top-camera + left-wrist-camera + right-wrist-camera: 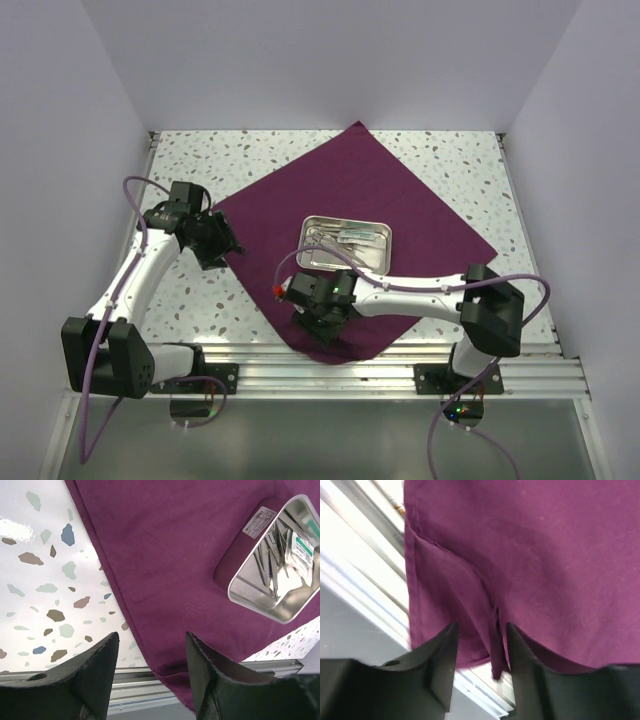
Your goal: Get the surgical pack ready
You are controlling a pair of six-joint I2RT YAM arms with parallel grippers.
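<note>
**Surgical pack** [400, 190]: the maroon cloth is spread flat on the speckled table [450, 150], turned as a diamond. Its near corner lies directly under the right claw [481, 645] and reaches the aluminium rail [350, 370] just behind that claw. Its left edge runs beneath and slightly ahead of the left claw [152, 650].

**Right claw:** low over the near corner, fingers parted. A thin raised ridge of cloth stands in the gap, close to one finger. The gap looks wider than the ridge, so I read no squeeze on it. The hem beside the ridge is doubled over and rumpled. Judgement: this claw is placed here because the near corner is the natural first flap to bring over the contents.

**Left claw:** spread wide, nothing between the fingers, hanging above bare table and the cloth's edge. Judgement: it is waiting beside the left corner for its own flap, or ready to steady the sheet.

**Tray** [304, 245]: a steel tray sits on the cloth, ahead of the right claw and well to the right of the left claw, near the sheet's middle. It holds slim steel instruments [330, 232] and a sealed packet [362, 237]. Judgement: that central placing lets all four corners fold over it.

**Risk (judgement):** a corner pulled too hard could drag the tray off centre.
</note>
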